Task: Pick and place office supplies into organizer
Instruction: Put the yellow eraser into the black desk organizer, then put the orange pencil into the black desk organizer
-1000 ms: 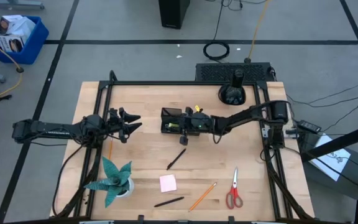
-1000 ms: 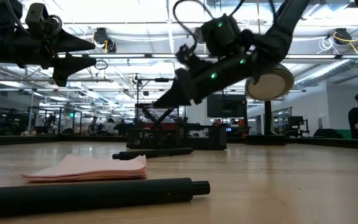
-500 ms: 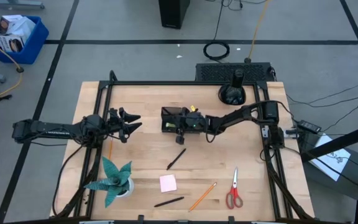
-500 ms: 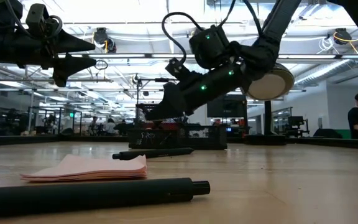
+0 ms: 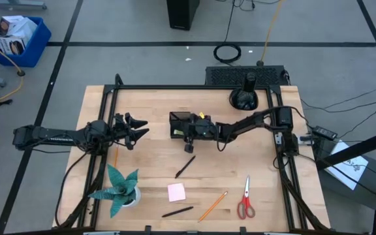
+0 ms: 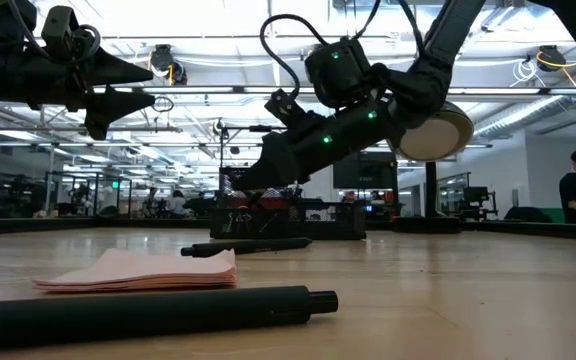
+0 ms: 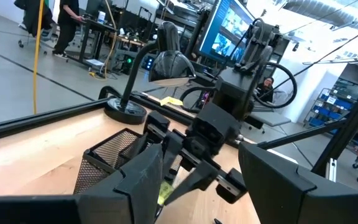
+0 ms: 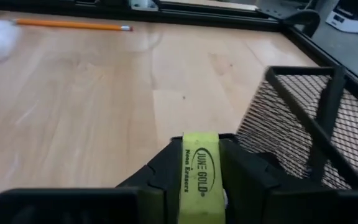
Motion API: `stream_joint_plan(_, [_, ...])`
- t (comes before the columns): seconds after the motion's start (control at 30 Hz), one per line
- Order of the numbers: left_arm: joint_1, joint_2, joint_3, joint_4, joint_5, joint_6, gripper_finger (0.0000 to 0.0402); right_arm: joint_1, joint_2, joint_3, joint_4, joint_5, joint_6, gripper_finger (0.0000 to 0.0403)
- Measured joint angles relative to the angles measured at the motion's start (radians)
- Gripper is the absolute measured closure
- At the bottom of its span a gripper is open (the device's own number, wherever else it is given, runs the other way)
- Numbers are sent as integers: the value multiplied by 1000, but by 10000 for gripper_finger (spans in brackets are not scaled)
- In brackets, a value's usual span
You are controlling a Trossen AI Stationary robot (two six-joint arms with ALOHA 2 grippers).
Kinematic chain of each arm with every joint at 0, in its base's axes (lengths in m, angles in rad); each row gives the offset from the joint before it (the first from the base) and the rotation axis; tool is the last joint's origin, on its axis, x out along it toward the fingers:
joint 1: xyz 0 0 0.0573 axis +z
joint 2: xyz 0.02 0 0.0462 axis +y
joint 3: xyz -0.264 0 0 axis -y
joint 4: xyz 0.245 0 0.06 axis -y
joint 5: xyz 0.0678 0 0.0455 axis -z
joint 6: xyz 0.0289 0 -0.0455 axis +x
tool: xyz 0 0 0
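Observation:
My right gripper (image 5: 190, 132) reaches in from the table's right and is shut on a small yellow eraser (image 8: 199, 167). It hangs over the left part of the black mesh organizer (image 5: 180, 123), whose wall (image 8: 319, 127) shows beside the fingers. The left wrist view also catches the right gripper (image 7: 188, 163) with the eraser (image 7: 163, 190) over the organizer (image 7: 112, 154). My left gripper (image 5: 140, 128) waits open and level at the table's left. Two black pens (image 5: 185, 166) (image 5: 177, 211), a pink pad (image 5: 176, 192), an orange pencil (image 5: 213, 205) and red scissors (image 5: 245, 199) lie flat on the wood. My right gripper pinches the eraser's two long sides (image 8: 185, 169) between its two fingers, with the eraser lying along them, printed face up. The fingers come from the table's right, slanting a little down. The eraser is clear of the table.
A teal spiky plant (image 5: 119, 189) stands near the front left. A round black domed object (image 5: 245, 98) sits at the far right. Another orange pencil (image 5: 116, 156) lies by the left frame rail. A black frame (image 5: 194, 87) runs around the table.
My right gripper has gone down and toward the table's left with the eraser, ending closer to the organizer. The left arm has kept still.

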Motion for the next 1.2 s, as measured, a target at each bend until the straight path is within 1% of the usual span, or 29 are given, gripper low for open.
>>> stream_joint_plan(0.13, [0,0,0,0,0,0,185,9,0,0,15,26,-23,283])
stream_joint_plan(0.3, [0,0,0,0,0,-1,185,8,-6,-1,28,24,-28,245])
stream_joint_plan(0.4, [0,0,0,-2,0,0,185,35,-36,-2,20,25,-88,232])
stream_joint_plan(0.53, [0,0,0,-7,0,0,185,89,-106,-2,-63,18,-138,231])
stream_joint_plan(0.63, [-1,0,0,-21,0,0,185,128,-176,-2,-217,13,-120,237])
stream_joint_plan(0.7, [-1,0,0,-39,0,0,185,152,-228,-11,-325,-30,-102,241])
stream_joint_plan(0.77, [0,0,0,-50,0,0,185,175,-274,-38,-370,-96,-62,245])
stream_joint_plan(0.87, [0,0,0,-52,-1,0,185,195,-345,-103,-363,-252,-1,250])
stream_joint_plan(0.93, [0,0,0,-50,-1,-1,185,199,-380,-146,-349,-331,62,253])
stream_joint_plan(1.0, [0,0,0,-48,-1,-5,185,199,-407,-191,-354,-355,126,256])
stream_joint_plan(1.1, [0,0,0,-42,-2,-7,185,214,-448,-266,-342,-347,217,259])
stream_joint_plan(1.2, [0,0,0,-33,-2,-16,185,279,-471,-338,-257,-344,246,259])
